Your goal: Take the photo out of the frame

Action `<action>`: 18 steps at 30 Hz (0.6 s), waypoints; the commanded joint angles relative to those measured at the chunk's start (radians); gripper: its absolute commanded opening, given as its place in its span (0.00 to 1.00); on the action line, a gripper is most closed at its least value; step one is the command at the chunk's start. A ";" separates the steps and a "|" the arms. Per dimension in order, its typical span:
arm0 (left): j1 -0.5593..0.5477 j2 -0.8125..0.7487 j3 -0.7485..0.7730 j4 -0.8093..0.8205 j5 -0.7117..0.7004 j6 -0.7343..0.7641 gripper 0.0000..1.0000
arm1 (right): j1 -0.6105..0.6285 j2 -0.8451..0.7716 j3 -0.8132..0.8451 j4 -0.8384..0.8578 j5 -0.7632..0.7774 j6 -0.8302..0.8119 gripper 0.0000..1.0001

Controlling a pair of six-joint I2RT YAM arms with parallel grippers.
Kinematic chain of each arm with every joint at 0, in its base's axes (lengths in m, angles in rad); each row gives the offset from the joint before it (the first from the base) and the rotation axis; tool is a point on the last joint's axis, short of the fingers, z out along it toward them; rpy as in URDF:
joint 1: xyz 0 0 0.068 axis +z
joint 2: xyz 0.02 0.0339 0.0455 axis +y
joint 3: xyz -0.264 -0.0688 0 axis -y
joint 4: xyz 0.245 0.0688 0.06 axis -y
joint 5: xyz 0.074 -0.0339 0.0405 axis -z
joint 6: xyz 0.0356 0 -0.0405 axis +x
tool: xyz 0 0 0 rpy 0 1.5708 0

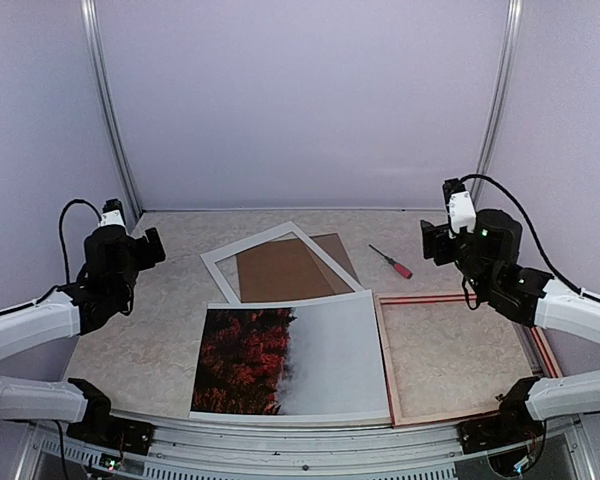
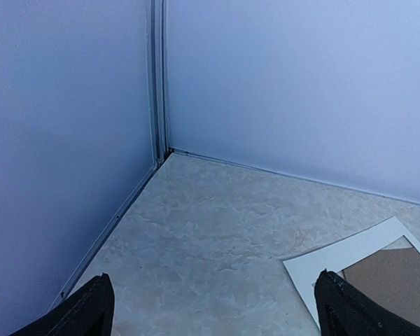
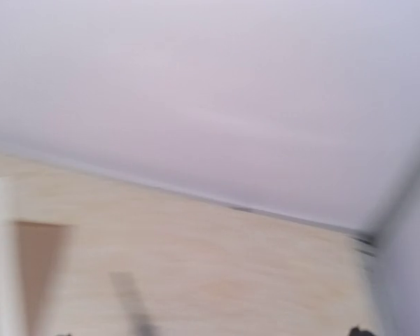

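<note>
The photo [image 1: 280, 360], red foliage on its left half and pale sky on its right, lies flat on the table near the front edge, outside the frame. The frame [image 1: 385, 360] lies beside it on the right, back up, with table showing through its opening. My left gripper [image 1: 150, 245] is raised at the far left, open and empty; the left wrist view [image 2: 213, 318] shows its fingertips [image 2: 91, 308] wide apart over bare table. My right gripper [image 1: 430, 243] hangs raised above the frame's far edge, open and empty. The right wrist view is motion-blurred.
A white mat border [image 1: 220, 275] lies behind the photo on a brown backing board [image 1: 280, 270]; both also show in the left wrist view, the mat [image 2: 336, 259] and the board [image 2: 392, 276]. A red-handled screwdriver [image 1: 392, 262] lies behind the frame. Walls enclose three sides.
</note>
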State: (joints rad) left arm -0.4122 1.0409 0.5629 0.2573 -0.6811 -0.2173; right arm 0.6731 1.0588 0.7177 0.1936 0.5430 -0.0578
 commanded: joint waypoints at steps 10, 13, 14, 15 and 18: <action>0.096 0.161 -0.120 0.366 0.054 0.140 0.99 | -0.400 -0.045 -0.387 0.417 -0.045 0.034 0.86; 0.141 0.197 -0.154 0.442 0.128 0.158 0.99 | -0.424 0.010 -0.473 0.597 -0.090 -0.023 0.88; 0.154 0.209 -0.171 0.474 0.153 0.166 0.99 | -0.435 0.038 -0.494 0.659 -0.102 -0.035 0.89; 0.173 0.217 -0.189 0.518 0.181 0.172 0.99 | -0.443 0.068 -0.505 0.704 -0.112 -0.040 0.89; 0.229 0.273 -0.230 0.640 0.269 0.165 0.99 | -0.485 0.183 -0.520 0.806 -0.156 -0.012 0.91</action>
State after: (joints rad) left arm -0.2413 1.2648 0.3759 0.6926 -0.5488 -0.0734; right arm 0.2379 1.1347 0.2218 0.7361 0.4625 -0.0666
